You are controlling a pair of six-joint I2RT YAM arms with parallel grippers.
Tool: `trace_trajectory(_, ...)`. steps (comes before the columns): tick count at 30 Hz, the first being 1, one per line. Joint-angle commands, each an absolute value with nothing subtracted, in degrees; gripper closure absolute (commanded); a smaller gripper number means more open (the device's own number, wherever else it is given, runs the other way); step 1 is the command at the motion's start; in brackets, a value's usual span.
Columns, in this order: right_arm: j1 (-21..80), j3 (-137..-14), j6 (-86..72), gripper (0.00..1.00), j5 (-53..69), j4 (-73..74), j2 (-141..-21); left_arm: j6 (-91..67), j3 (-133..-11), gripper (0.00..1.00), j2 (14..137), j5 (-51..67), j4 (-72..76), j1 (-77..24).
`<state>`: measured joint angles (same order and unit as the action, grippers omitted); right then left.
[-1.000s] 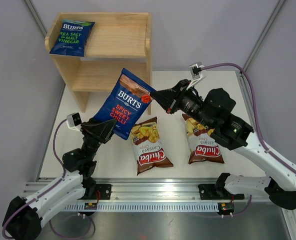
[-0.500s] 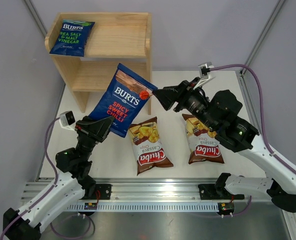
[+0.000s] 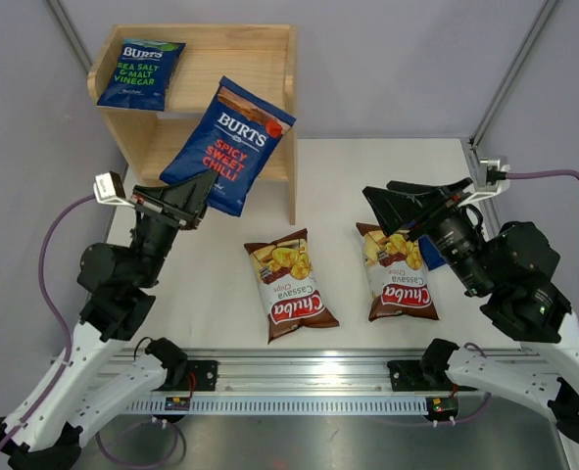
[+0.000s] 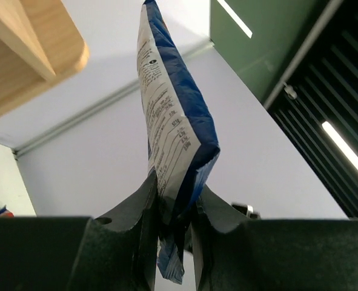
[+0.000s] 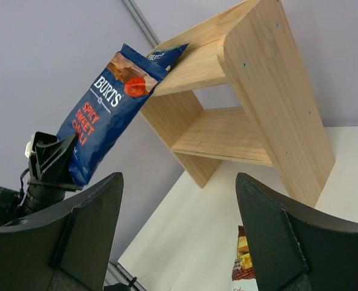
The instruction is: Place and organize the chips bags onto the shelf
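A: Left gripper [image 3: 189,199]?
B: Pinched narrow on the Spicy Sweet Chilli bag [image 3: 228,145] by its bottom edge. Bag raised at the shelf [image 3: 291,108] top front edge, probably gripped low so its top leads in beside the Sea Salt bag [image 3: 140,73] at the tier's left end
A: Right gripper [image 3: 392,201]?
B: Jaws wide, empty, above the right Chuba bag [image 3: 402,279] towards the tabletop's near right

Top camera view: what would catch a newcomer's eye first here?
A blue Burts bag hangs in the air before the wooden shelf, pinched at its bottom edge by the left claw. The right claw stands open and empty near two Chuba bags lying flat on the table.
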<state>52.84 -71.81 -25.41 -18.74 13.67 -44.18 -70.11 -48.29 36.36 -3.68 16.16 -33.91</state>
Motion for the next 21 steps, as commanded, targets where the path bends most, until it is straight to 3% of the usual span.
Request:
trace_trajectory(1,52.56,-70.58,-24.43,0.17,-21.97,14.32,-42.81,-71.09,-57.90,0.97,40.85,-12.56,1.25,-32.70)
trace_trajectory(21,52.56,-62.14,-23.03,0.15,-23.46,13.09,-33.23,-86.83,-85.86,0.95,68.71,-15.38,-7.19,-16.70)
